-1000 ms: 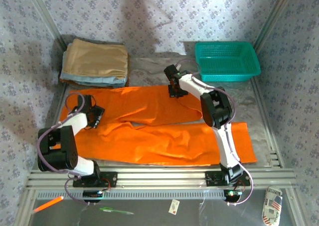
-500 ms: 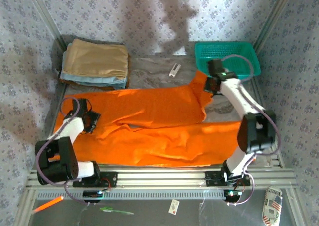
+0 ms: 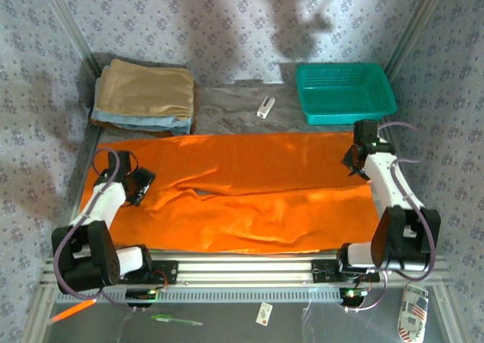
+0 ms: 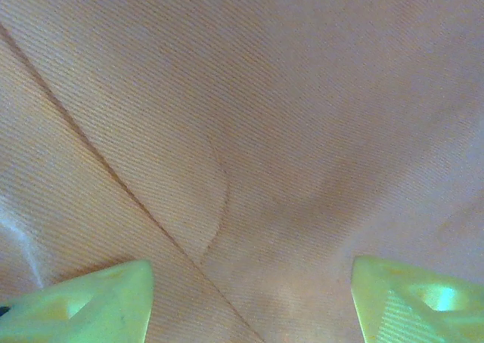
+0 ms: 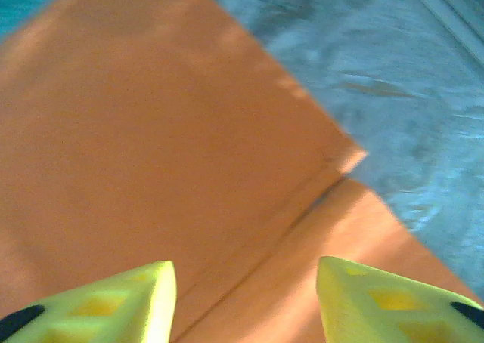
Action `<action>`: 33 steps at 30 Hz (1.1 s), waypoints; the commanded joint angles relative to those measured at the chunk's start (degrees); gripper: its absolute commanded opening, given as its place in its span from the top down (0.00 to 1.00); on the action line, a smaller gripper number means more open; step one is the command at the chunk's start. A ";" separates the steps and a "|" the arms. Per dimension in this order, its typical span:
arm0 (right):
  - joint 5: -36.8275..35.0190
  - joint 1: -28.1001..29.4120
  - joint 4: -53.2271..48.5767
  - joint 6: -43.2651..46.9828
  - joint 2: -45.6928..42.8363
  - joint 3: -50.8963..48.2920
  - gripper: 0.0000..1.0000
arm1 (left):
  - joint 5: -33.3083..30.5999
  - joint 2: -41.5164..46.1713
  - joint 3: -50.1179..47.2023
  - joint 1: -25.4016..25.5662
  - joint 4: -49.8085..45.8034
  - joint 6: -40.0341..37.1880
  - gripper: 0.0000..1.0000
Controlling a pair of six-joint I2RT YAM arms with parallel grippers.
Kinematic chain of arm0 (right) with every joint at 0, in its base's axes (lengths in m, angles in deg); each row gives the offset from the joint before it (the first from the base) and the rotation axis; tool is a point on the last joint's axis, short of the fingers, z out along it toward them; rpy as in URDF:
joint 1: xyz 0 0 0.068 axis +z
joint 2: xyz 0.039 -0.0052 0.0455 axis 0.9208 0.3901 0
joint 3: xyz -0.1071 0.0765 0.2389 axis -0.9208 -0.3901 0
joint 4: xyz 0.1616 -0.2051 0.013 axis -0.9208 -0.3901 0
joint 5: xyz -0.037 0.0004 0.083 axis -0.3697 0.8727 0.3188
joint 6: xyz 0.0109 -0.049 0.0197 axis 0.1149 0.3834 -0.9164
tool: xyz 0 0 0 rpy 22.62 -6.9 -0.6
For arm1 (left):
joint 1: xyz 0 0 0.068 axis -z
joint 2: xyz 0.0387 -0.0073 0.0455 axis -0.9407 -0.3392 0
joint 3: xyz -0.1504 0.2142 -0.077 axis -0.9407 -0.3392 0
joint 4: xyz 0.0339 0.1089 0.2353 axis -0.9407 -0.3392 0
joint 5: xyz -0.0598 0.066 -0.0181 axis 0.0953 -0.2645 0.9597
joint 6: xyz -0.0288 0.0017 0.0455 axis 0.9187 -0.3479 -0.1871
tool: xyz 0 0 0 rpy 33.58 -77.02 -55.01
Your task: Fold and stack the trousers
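One pair of orange trousers (image 3: 242, 188) is lying spread flat across the grey table (image 3: 227, 101). Its two legs are running side by side from the left edge to the right, and the far leg is slightly overlapping the near one along the middle. The left claw (image 3: 141, 184) is hovering low over the left end of the trousers. In the left wrist view its two yellow-green fingertips (image 4: 83, 305) are standing well apart with only creased orange fabric showing between them, so it is released and gripping nothing. The right claw (image 3: 354, 162) is sitting at the right end of the far leg. In the right wrist view its two fingertips (image 5: 98, 305) are likewise spread, looking down on the corner of that leg with bare table beyond it, so it too is released and empty. At the far left corner one stack of folded cloths is resting, with one tan cloth (image 3: 147, 86) on top and one light blue cloth (image 3: 140, 121) peeking out beneath it. One teal basket (image 3: 344, 94) is standing at the far right, apart from the trousers. One small white object (image 3: 265, 106) is lying on the bare table between the stack and the basket, near the trousers' far edge.
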 commanded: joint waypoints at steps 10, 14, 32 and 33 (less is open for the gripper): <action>13.99 3.60 9.50 -8.50 20.00 0.34 1.00 | -0.72 -16.96 14.49 0.21 2.62 4.05 0.27; 15.19 0.41 9.78 -7.57 24.16 0.97 1.00 | -0.07 -27.49 19.00 -1.13 3.78 5.64 0.29; 14.92 -0.89 1.04 -2.89 19.95 9.41 0.89 | 1.32 -18.91 16.24 -2.57 2.79 7.12 0.20; 14.50 -0.34 0.25 -2.90 16.11 7.95 0.81 | 1.26 -15.45 15.13 -2.24 1.43 6.29 0.16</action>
